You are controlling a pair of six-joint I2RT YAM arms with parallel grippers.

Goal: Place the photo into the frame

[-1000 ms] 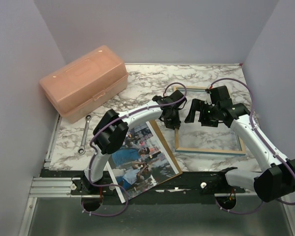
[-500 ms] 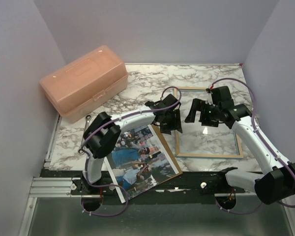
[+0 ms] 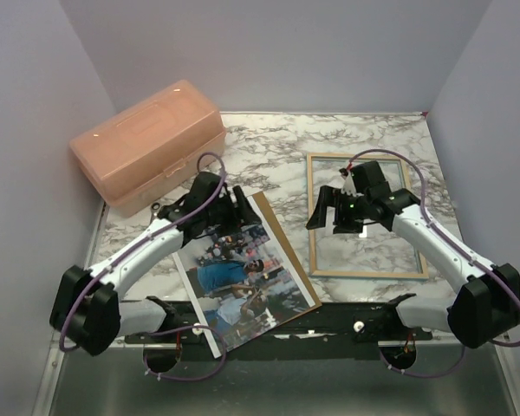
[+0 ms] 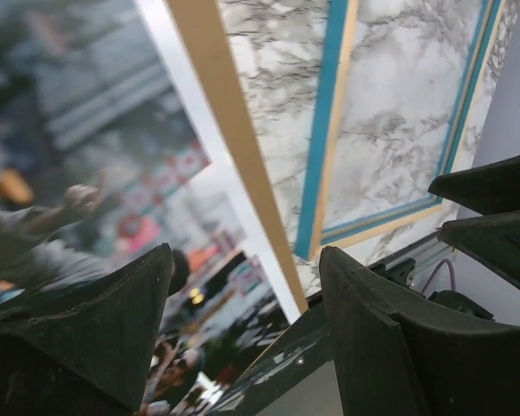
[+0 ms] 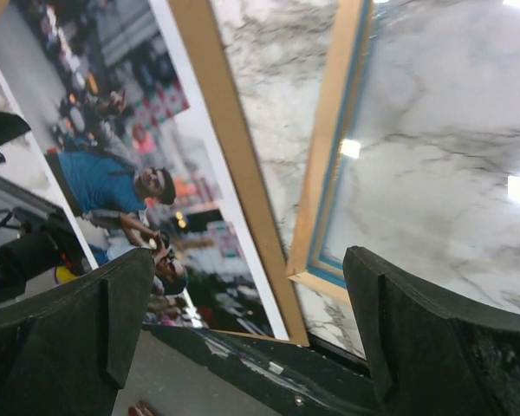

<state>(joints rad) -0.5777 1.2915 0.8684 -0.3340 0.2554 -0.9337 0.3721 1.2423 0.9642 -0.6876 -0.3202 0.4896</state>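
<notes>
Far left, a salmon-pink plastic box [image 3: 147, 143] with its lid shut sits at the back of the marble table [image 3: 269, 139], close to the left wall.

Next comes the left arm, reaching up from the near left corner across the table. The left gripper [image 4: 244, 260] is over the far end of the photo [image 3: 243, 282]. Its two fingers stand apart with nothing between them, and the tips are well above the print.

The photo lies flat and picture side up, turned at a slant, with the person in the blue shirt near its middle. It rests on a brown board [image 3: 284, 251], which shows as a narrow strip along the photo's right and far edges. The photo's near corner reaches over the black rail [image 3: 347, 325] at the front of the table. It isn't in the frame [image 3: 368, 273].

A strip of bare marble lies between the board and the frame. The frame lies flat on the table's right half, pale wood uppermost, with a blue edge showing along its inner side in the wrist views. Bright glints of light sit inside it.

The right gripper [image 5: 250, 256] hangs over the frame's left rail with its fingers spread wide, holding nothing. The right arm runs back from it to the near right corner.
</notes>
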